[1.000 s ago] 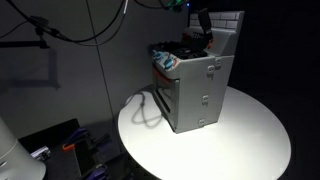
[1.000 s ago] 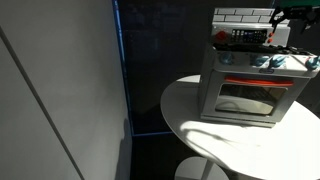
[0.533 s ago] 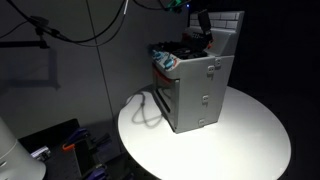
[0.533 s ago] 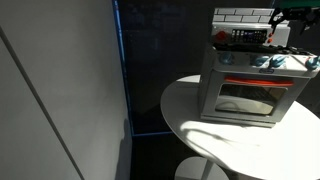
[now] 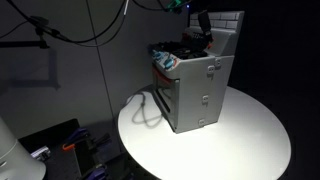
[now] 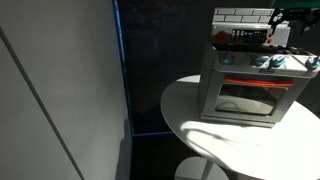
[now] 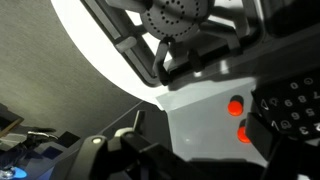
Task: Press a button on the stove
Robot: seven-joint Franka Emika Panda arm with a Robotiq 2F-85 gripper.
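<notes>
Sitting beneath the jaws, which are fully open, the stove (image 5: 196, 92) tops a round white table (image 5: 252, 136) in a dark room.

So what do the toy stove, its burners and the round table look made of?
Small grey boxy toy stove: probably moulded plastic or painted wood, matte, with raised fittings on its side. Grey round burner: dimpled matte, likely plastic. Round white table: smooth top with soft sheen, perhaps laminate; can't be sure.
</notes>
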